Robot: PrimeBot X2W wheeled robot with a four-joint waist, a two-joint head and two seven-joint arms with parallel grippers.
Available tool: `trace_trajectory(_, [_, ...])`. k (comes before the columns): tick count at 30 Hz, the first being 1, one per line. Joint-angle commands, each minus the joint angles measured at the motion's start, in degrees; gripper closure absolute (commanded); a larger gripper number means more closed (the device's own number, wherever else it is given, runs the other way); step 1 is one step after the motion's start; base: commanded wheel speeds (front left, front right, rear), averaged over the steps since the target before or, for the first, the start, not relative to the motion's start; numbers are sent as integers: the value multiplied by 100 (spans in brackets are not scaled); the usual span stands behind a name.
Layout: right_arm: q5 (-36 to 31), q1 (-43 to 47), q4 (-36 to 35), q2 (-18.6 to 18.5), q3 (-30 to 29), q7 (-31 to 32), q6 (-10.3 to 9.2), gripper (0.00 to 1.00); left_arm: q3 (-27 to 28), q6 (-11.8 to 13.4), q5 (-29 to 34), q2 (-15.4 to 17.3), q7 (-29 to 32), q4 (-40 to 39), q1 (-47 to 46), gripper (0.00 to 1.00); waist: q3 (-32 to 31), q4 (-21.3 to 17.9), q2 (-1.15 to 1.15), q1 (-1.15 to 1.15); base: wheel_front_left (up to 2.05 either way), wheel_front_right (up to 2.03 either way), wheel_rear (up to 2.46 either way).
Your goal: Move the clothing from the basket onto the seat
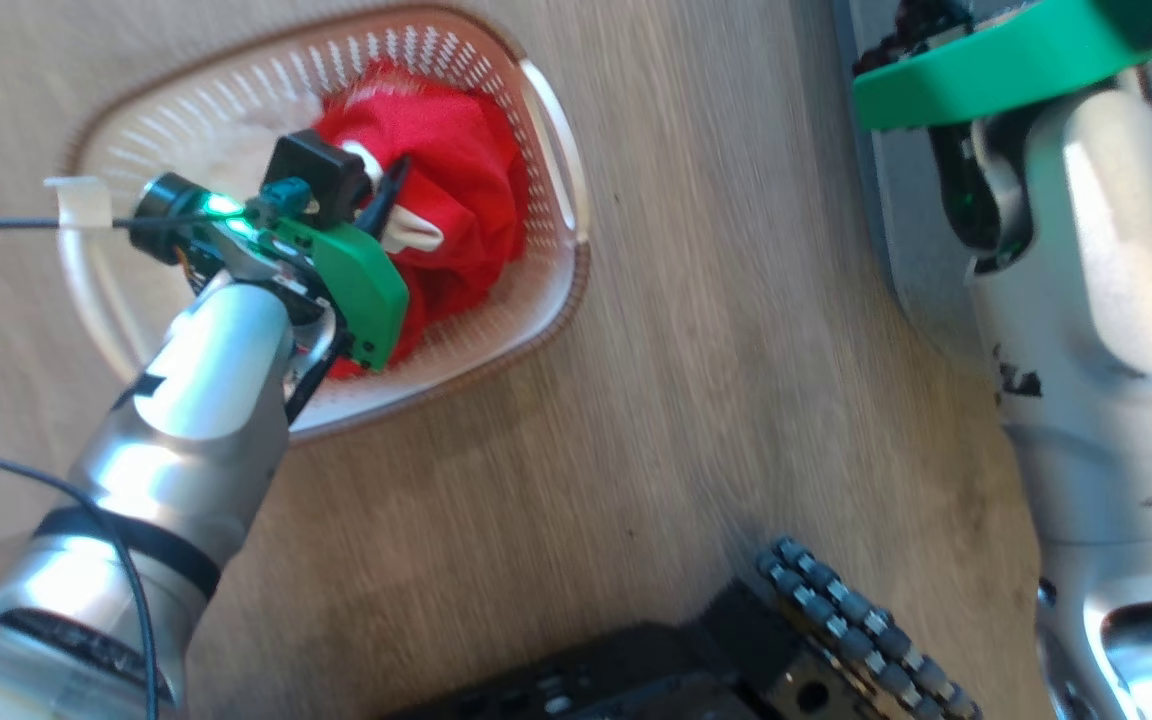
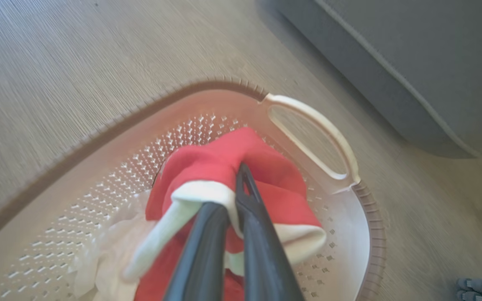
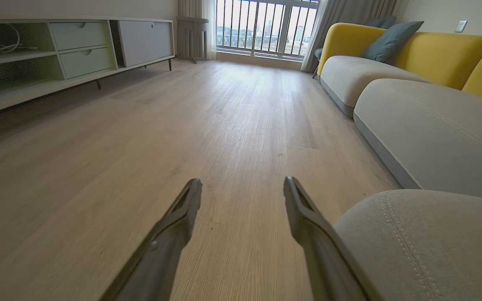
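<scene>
Nothing is on the seat [image 2: 412, 62] yet: the left gripper [image 2: 229, 192] pinches the red and white clothing [image 2: 224, 154], which lies in the basket [image 2: 119, 121], while the right gripper [image 3: 243, 184] hangs spread and empty.

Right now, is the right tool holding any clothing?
No, the right tool stands open above the wooden floor with nothing in it.

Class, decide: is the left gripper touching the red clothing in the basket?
Touching. The left wrist view shows the left gripper shut on the clothing, with red and white fabric pinched between its jaws, inside the basket.
</scene>
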Motion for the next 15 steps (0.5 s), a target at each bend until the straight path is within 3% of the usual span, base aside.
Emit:
trace_trajectory(1, [-96,284,-76,83,13,-36,-1,0,195,-6,-45,85,-71,-310,152,100,-527,304,-1,1,0,0,0])
trace_trajectory(15, [-455,989,534,83,-97,-36,-1,0,877,-6,274,-135,-72,-1474,881,100,-2071,1001,-1,1,0,0,0])
